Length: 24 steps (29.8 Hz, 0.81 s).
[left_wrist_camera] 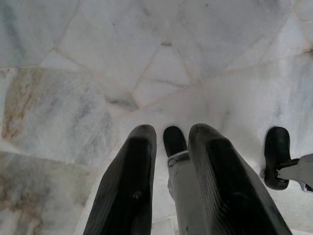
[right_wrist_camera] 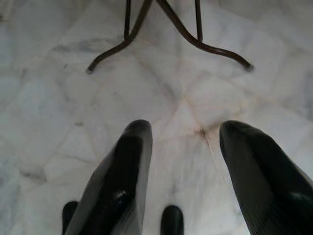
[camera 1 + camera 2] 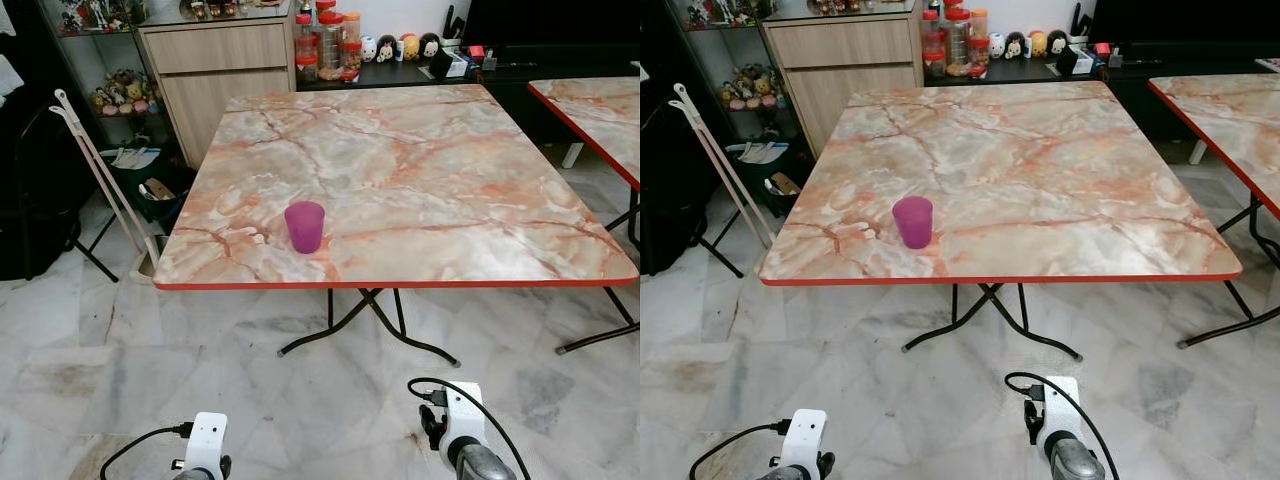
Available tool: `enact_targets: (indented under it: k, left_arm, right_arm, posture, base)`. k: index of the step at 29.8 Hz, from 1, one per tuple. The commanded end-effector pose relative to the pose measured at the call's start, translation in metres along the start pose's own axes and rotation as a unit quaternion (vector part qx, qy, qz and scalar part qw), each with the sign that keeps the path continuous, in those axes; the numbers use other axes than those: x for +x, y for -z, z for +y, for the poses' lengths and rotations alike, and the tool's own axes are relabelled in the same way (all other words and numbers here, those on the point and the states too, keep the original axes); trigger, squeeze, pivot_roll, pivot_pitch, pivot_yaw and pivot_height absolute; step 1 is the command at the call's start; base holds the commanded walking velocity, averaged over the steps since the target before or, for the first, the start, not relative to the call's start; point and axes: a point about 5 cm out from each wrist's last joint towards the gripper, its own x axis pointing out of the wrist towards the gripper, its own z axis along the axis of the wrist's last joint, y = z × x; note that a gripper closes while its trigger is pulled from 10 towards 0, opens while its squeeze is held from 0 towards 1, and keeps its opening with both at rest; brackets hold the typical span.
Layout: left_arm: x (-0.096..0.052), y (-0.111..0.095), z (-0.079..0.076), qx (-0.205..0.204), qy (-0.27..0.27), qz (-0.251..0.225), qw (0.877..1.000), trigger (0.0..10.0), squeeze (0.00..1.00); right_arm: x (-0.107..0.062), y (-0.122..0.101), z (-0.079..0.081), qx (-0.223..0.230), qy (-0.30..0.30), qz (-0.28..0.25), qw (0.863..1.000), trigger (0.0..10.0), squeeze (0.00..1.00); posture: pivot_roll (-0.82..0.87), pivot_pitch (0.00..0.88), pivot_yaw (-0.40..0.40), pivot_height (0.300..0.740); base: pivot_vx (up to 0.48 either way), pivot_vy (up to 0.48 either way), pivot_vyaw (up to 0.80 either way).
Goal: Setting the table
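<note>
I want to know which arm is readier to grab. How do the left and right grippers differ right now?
The left gripper has its fingers spread only a little; the right gripper is spread much wider. The left gripper points at bare marble floor; the right gripper points at floor near the table's metal legs. Both hang low, open and empty, well short of the purple cup on the table.

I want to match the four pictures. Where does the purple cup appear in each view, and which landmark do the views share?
Left eye view: the purple cup stands upright near the front edge of the marble table, left of centre.
Right eye view: the same cup, again near the front edge, further left in the picture.
Left wrist view: marble floor beyond the fingers.
Right wrist view: floor and the table legs.
Shared landmark: the marble floor.
</note>
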Motion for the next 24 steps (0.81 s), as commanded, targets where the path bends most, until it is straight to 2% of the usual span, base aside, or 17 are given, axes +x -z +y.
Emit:
enact_targets:
  k: [1, 12, 24]
  left_arm:
    - [-0.001, 0.003, 0.002, -0.003, -0.010, 0.003, 1.000, 10.0, 0.00]
    - [0.000, -0.001, 0.006, 0.000, -0.017, -0.002, 1.000, 10.0, 0.00]
    - [-0.001, 0.001, 0.008, -0.001, -0.019, 0.000, 1.000, 10.0, 0.00]
  right_arm:
    - [0.000, 0.003, 0.002, -0.002, 0.001, 0.010, 1.000, 10.0, 0.00]
    - [-0.007, 0.025, 0.003, 0.034, 0.023, 0.041, 0.998, 10.0, 0.00]
    - [-0.007, 0.028, 0.003, 0.034, 0.027, 0.047, 0.998, 10.0, 0.00]
  posture:
    - [-0.06, 0.000, 0.019, 0.740]
    - [-0.06, 0.000, 0.030, 0.740]
    - [-0.03, 0.000, 0.031, 0.740]
  base:
    - [0.000, 0.000, 0.00]
    - [0.000, 0.000, 0.00]
    - [0.000, 0.000, 0.00]
